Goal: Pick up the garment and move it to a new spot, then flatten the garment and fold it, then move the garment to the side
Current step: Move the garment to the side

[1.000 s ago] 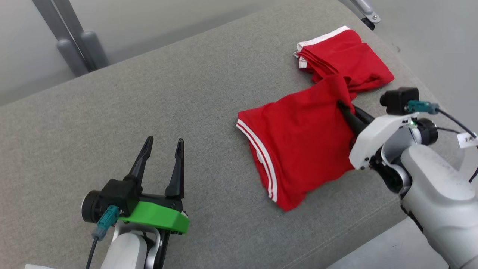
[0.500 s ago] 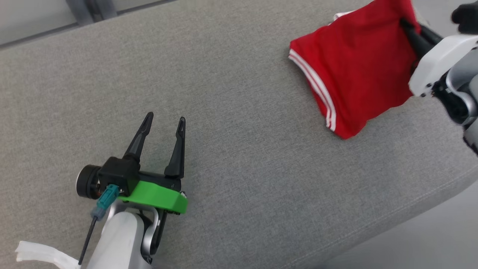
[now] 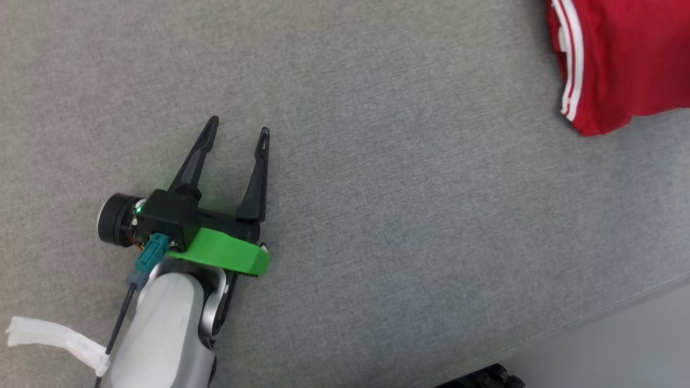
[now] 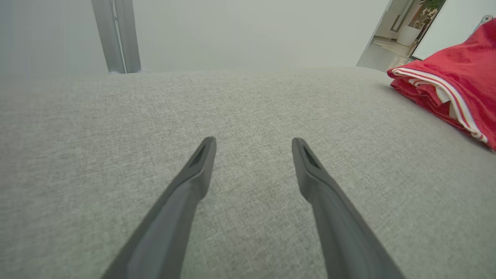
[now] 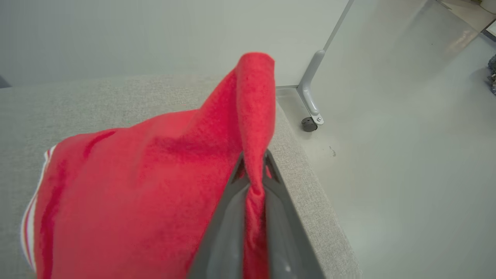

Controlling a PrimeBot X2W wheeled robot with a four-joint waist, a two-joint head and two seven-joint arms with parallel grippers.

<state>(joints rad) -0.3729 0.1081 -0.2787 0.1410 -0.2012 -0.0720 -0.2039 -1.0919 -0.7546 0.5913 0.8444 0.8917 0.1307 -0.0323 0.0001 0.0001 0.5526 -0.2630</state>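
Left hand (image 3: 238, 125): fingers spread wide with nothing between them; it holds nothing. It sits low over the grey padded bench (image 3: 404, 215). Whether the fingertips touch the bench cannot be told. The bench surface ahead of this hand and between its fingers is bare.

Garment (image 3: 620, 59): red with white stripes along one edge. It lies well apart from the left hand, ahead of it and off to its right. From the left wrist, the garment (image 4: 457, 77) shows its striped edge turned toward the left hand (image 4: 254, 141), with layers of cloth stacked at that edge and resting on the bench (image 4: 116, 116).

Right hand (image 5: 254, 162): fingers pressed close together, pinching a fold of the garment (image 5: 155, 186). A ridge of red cloth stands up past the fingertips. The rest of the cloth spreads to the left of this hand and down onto the bench (image 5: 77, 97). The bench edge runs just right of the fingers; beyond it are the floor (image 5: 387, 174) and a wheeled frame leg (image 5: 310, 116).
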